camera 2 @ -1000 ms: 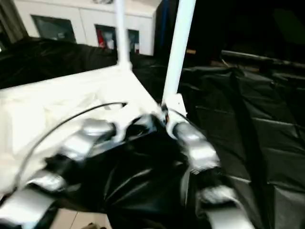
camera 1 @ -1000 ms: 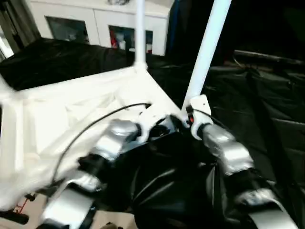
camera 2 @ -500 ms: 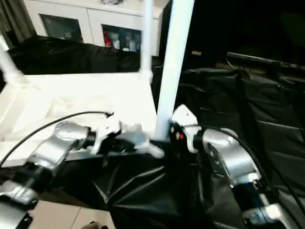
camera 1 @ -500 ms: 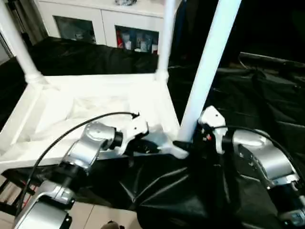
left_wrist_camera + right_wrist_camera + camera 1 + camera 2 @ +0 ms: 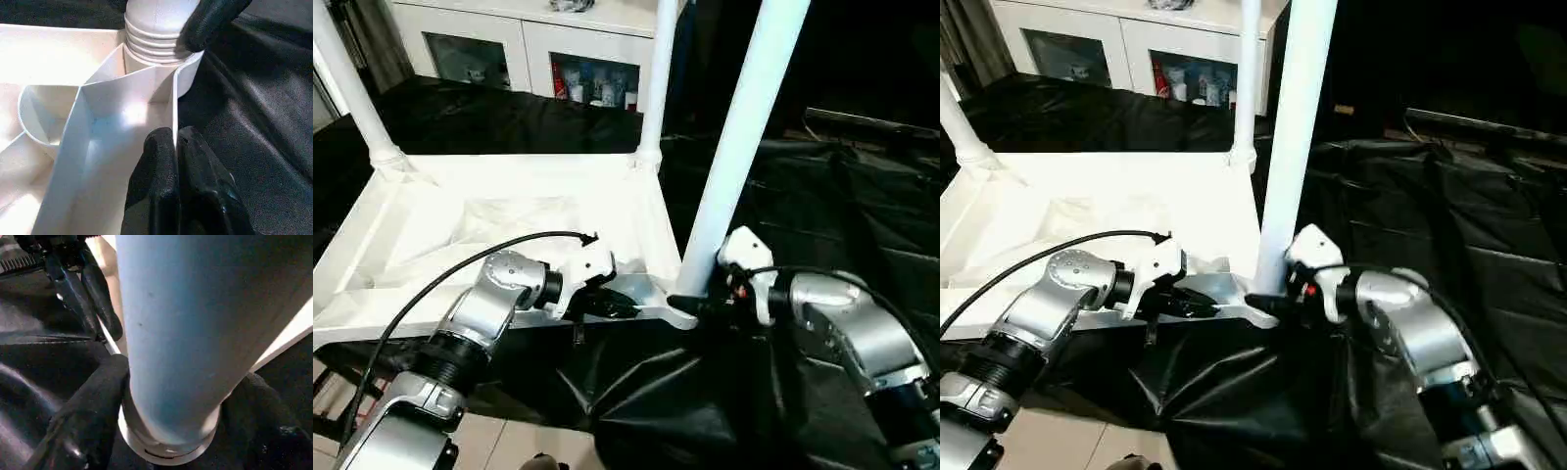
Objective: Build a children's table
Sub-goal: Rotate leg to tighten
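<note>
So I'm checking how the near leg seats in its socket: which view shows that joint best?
The left wrist view: the near leg shows its ribbed base entering the corner socket. The right wrist view shows the leg's shaft between the right gripper's fingers; the eye views show the joint from farther off.

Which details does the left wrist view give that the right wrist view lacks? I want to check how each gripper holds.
Left wrist view: the left gripper pinching the tabletop's thin edge wall, and an empty round socket. Right wrist view: the right gripper's fingers on either side of the near leg's smooth shaft above its base. Both: that leg's ringed base and the black sheet.
</note>
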`<state>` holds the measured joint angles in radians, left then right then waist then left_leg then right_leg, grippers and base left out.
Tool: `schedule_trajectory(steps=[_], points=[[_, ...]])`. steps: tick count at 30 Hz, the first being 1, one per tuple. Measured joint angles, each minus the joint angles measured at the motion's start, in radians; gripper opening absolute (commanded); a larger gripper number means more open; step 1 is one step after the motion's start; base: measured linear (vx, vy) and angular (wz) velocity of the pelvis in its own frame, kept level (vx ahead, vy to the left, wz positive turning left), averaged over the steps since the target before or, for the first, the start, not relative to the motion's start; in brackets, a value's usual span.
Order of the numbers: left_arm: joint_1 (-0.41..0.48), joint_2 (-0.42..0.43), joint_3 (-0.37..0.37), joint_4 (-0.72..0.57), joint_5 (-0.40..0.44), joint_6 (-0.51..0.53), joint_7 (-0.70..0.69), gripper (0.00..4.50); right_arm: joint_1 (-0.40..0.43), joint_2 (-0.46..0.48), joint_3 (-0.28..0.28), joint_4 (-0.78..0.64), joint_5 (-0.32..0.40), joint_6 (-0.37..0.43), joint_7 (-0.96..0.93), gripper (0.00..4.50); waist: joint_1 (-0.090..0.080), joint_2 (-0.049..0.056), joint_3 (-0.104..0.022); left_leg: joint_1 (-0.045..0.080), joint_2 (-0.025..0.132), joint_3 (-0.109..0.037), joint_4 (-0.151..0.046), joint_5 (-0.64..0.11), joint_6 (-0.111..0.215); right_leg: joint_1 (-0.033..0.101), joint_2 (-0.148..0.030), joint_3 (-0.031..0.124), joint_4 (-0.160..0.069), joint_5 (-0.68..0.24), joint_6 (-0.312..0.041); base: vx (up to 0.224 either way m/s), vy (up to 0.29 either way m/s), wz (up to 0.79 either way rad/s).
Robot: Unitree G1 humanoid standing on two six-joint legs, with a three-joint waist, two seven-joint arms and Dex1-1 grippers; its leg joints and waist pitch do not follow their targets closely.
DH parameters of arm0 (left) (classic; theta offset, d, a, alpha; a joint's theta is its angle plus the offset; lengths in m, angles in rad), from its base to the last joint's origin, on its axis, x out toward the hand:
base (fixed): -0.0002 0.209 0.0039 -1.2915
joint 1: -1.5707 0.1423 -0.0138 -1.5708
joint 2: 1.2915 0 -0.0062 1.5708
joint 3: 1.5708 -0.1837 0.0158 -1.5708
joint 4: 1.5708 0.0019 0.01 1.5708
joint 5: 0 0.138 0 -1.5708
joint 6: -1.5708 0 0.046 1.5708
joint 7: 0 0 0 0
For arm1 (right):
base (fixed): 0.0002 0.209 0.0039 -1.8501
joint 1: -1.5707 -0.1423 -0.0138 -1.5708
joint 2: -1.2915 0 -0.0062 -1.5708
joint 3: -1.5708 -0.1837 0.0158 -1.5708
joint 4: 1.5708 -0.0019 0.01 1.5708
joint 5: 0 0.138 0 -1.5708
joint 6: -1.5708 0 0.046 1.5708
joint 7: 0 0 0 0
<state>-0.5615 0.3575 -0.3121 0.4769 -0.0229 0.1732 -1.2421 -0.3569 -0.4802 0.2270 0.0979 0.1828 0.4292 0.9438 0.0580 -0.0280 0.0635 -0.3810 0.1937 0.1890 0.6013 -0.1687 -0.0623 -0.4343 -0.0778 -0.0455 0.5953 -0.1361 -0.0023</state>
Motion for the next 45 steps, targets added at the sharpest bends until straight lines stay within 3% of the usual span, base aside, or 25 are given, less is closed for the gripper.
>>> schedule_trajectory(steps=[4, 8, 13, 14, 16, 19, 20, 25, 28, 31, 32, 35, 39, 45], points=[[-0.008, -0.009, 0.003, 0.018, 0.004, 0.005, 0.021, 0.00, 0.011, 0.033, -0.017, 0.002, 0.001, 0.015, -0.047, 2.65, -0.002, 0.000, 0.000, 0.000, 0.000, -0.001, 0.000, 0.000, 0.000, 0.000, 0.000, -0.001, -0.001, 0.000, 0.000, 0.000, 0.000, 0.00], [-0.063, -0.075, 0.024, 0.101, 0.029, 0.040, 0.146, 0.00, -0.005, 0.173, -0.084, 0.081, -0.029, 0.022, -0.251, 2.61, -0.014, -0.001, 0.000, -0.003, -0.002, -0.005, 0.003, 0.000, 0.000, -0.001, -0.001, -0.004, -0.006, 0.000, 0.000, 0.000, 0.000, 0.00], [-0.134, -0.176, 0.041, 0.209, 0.062, 0.081, 0.341, 0.00, -0.100, 0.319, -0.157, 0.225, -0.070, 0.042, -0.531, 2.59, -0.032, 0.001, 0.000, -0.002, -0.002, -0.021, 0.002, 0.000, 0.000, 0.013, -0.008, -0.034, -0.033, 0.000, 0.000, 0.000, 0.000, 0.00], [-0.154, -0.203, 0.052, 0.245, 0.066, 0.088, 0.388, 0.00, -0.131, 0.365, -0.184, 0.273, -0.075, 0.040, -0.611, 2.59, -0.039, 0.003, 0.001, -0.002, -0.002, -0.022, 0.001, 0.000, 0.000, 0.017, -0.015, -0.047, -0.039, 0.000, 0.000, 0.000, 0.000, 0.00], [-0.166, -0.232, 0.059, 0.266, 0.076, 0.089, 0.440, 0.00, -0.168, 0.396, -0.201, 0.322, -0.082, 0.027, -0.691, 3.15, -0.050, 0.006, 0.001, -0.002, -0.001, -0.024, 0.001, 0.000, 0.000, 0.021, -0.018, -0.056, -0.049, 0.000, 0.000, 0.000, 0.000, 0.00], [-0.178, -0.250, 0.062, 0.289, 0.087, 0.086, 0.464, 0.00, -0.180, 0.422, -0.223, 0.349, -0.082, 0.007, -0.713, 3.31, -0.056, 0.008, 0.001, 0.000, -0.001, -0.026, -0.001, 0.000, 0.000, 0.028, -0.018, -0.059, -0.058, 0.000, 0.000, 0.000, 0.000, 0.00], [-0.179, -0.250, 0.062, 0.292, 0.087, 0.083, 0.464, 0.00, -0.181, 0.422, -0.224, 0.351, -0.082, 0.005, -0.713, 3.56, -0.055, 0.007, 0.001, 0.000, -0.001, -0.026, -0.001, 0.000, 0.000, 0.028, -0.018, -0.058, -0.058, 0.000, 0.000, 0.000, 0.000, 0.00], [-0.179, -0.246, 0.060, 0.292, 0.092, 0.064, 0.452, 0.00, -0.180, 0.403, -0.211, 0.348, -0.101, -0.003, -0.659, 3.89, -0.051, 0.007, 0.001, 0.001, -0.001, -0.024, -0.001, 0.000, 0.000, 0.027, -0.018, -0.055, -0.051, 0.003, -0.005, 0.000, 0.000, 0.00], [-0.170, -0.224, 0.052, 0.283, 0.092, 0.040, 0.401, 0.00, -0.164, 0.344, -0.174, 0.326, -0.100, -0.006, -0.561, 4.21, -0.044, 0.007, 0.001, 0.005, -0.001, -0.023, -0.004, 0.000, 0.000, 0.027, -0.018, -0.054, -0.046, 0.004, -0.006, 0.000, 0.000, 0.00], [-0.132, -0.177, 0.031, 0.228, 0.082, 0.004, 0.282, 0.00, -0.112, 0.238, -0.105, 0.246, -0.089, -0.004, -0.386, 4.44, -0.026, 0.007, 0.001, 0.011, -0.001, -0.021, -0.005, 0.000, 0.000, 0.028, -0.018, -0.051, -0.036, 0.004, -0.006, 0.000, 0.000, 0.00], [-0.108, -0.146, 0.025, 0.192, 0.065, -0.009, 0.214, 0.00, -0.082, 0.171, -0.071, 0.194, -0.082, -0.005, -0.280, 4.44, -0.021, 0.007, 0.001, 0.013, 0.000, -0.021, -0.006, 0.000, 0.000, 0.028, -0.018, -0.051, -0.031, 0.004, -0.006, 0.000, 0.000, 0.00], [-0.088, -0.108, 0.021, 0.164, 0.042, -0.024, 0.140, 0.00, -0.065, 0.111, -0.043, 0.162, -0.074, -0.005, -0.171, 4.44, -0.016, 0.007, 0.001, 0.014, 0.001, -0.021, -0.010, 0.000, 0.000, 0.027, -0.017, -0.051, -0.028, 0.004, -0.006, 0.000, 0.000, 0.00], [-0.075, -0.075, 0.018, 0.136, 0.021, -0.030, 0.062, 0.00, -0.057, 0.059, -0.030, 0.130, -0.059, -0.005, -0.080, 4.44, -0.009, 0.007, 0.001, 0.014, 0.001, -0.020, -0.010, 0.000, -0.001, 0.025, -0.017, -0.048, -0.019, 0.004, -0.006, 0.000, 0.000, 0.00], [-0.055, -0.033, 0.013, 0.094, -0.004, -0.023, -0.041, 0.00, -0.031, 0.022, -0.023, 0.087, -0.022, 0.004, -0.003, 3.94, 0.004, 0.007, 0.001, 0.012, 0.004, -0.018, -0.011, 0.000, -0.001, 0.024, -0.016, -0.048, -0.018, 0.003, -0.005, 0.000, 0.000, 0.00]])
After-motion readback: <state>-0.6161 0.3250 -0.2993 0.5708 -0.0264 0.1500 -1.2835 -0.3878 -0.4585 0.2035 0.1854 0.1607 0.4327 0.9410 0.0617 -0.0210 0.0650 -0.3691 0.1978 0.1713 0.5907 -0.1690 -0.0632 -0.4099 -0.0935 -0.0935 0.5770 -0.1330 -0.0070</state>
